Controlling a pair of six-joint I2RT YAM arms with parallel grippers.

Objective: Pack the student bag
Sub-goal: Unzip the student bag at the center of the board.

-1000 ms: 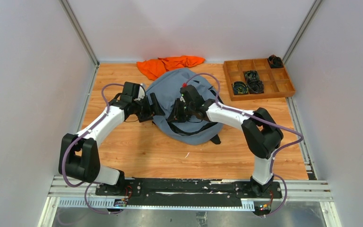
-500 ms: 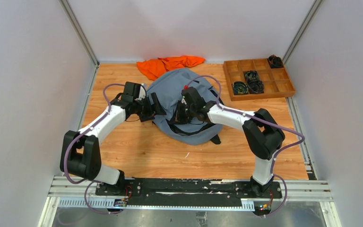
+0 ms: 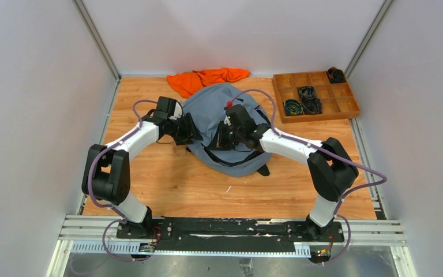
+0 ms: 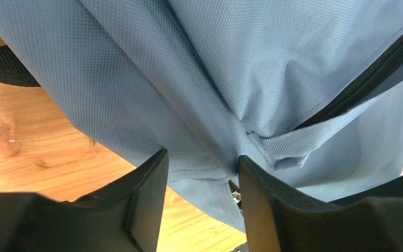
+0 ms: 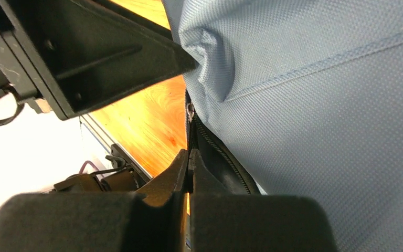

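The student bag [image 3: 219,98] is a grey-blue backpack lying mid-table, its black straps [image 3: 231,159] toward the near side. My left gripper [image 3: 191,130] is at the bag's left edge. In the left wrist view its jaws [image 4: 201,160] stand apart on either side of a fold of the bag's fabric [image 4: 215,63], next to a dark zipper line [image 4: 367,79]. My right gripper [image 3: 218,140] rests on the bag's middle. In the right wrist view it [image 5: 189,153] is shut on a thin dark zipper pull [image 5: 190,131] under the small metal slider [image 5: 190,112]. The left gripper's finger [image 5: 110,58] dents the fabric [image 5: 320,105] just above.
An orange cloth [image 3: 207,79] lies bunched behind the bag at the back wall. A wooden compartment tray [image 3: 317,118] with dark coiled items sits at the back right. Grey walls close the wooden table [image 3: 167,184] on three sides.
The right gripper has shut at the zipper and drawn slightly right. The left arm has shifted toward the back, its jaws narrowing around the fabric fold.
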